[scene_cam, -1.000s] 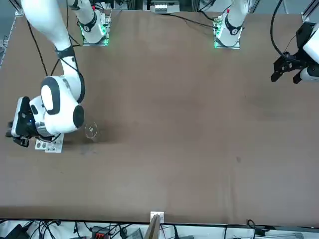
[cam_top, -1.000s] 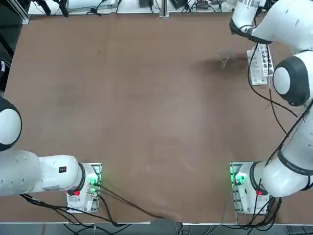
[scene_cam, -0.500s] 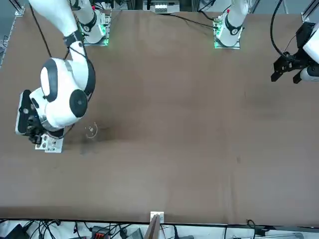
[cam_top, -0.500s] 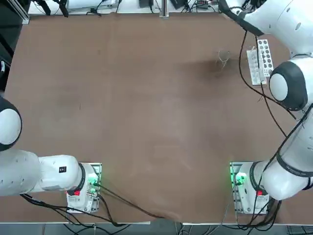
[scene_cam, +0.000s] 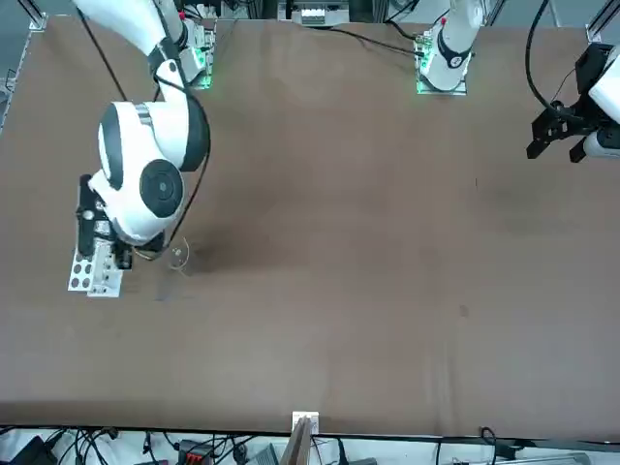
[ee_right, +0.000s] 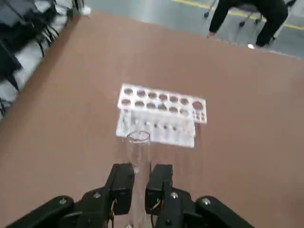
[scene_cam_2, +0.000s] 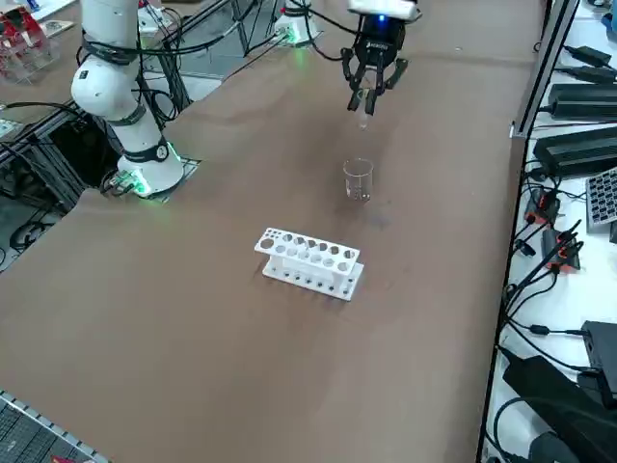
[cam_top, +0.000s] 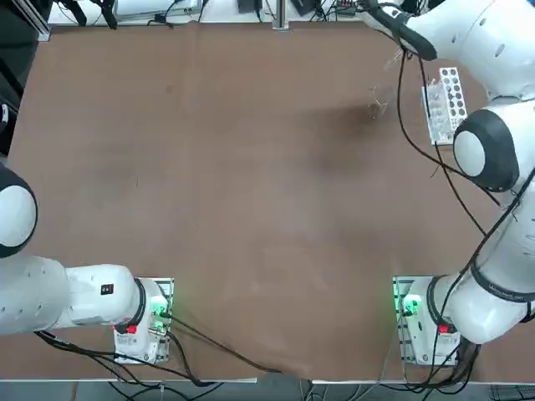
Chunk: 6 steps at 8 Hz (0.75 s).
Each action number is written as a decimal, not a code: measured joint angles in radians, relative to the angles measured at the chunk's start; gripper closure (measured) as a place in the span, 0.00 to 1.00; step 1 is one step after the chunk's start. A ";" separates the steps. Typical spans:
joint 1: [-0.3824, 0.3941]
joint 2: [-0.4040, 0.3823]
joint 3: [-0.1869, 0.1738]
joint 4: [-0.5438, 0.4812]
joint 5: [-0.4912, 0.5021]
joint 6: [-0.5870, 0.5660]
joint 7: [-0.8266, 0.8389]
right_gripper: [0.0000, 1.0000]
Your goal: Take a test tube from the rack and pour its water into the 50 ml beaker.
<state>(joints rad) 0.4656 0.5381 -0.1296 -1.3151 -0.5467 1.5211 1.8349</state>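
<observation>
My right gripper [scene_cam_2: 367,95] is shut on the test tube [scene_cam_2: 364,116], which hangs upright from its fingers, high over the table. In the right wrist view the clear tube [ee_right: 139,154] rises between the two fingers [ee_right: 122,180], its open rim showing; I cannot make out water in it. The 50 ml beaker [scene_cam_2: 358,180] stands upright on the table below the gripper, between it and the rack. The white rack [scene_cam_2: 310,260] lies a little apart from the beaker, its holes uncovered. From above, the rack [cam_top: 443,104] is at the far right and the beaker [cam_top: 379,104] is faint to its left.
The brown table [cam_top: 251,167] has its far edge some way from the gripper. Cables and power supplies [scene_cam_2: 578,96] lie beyond that edge. A seated person's legs and chair [ee_right: 249,19] show on the floor past the table.
The right arm has lifted off the rack with the tube and swung away towards the beaker's side. The rack, partly covered before, now shows whole.
</observation>
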 joint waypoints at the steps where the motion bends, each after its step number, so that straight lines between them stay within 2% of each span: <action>1: 0.001 0.018 0.000 0.000 0.055 0.006 -0.006 0.80; 3: 0.003 0.042 0.000 0.001 0.174 0.037 -0.015 0.78; 6: 0.003 0.089 0.000 0.001 0.284 0.102 -0.016 0.79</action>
<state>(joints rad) 0.4685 0.6274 -0.1299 -1.3145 -0.2626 1.6229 1.8191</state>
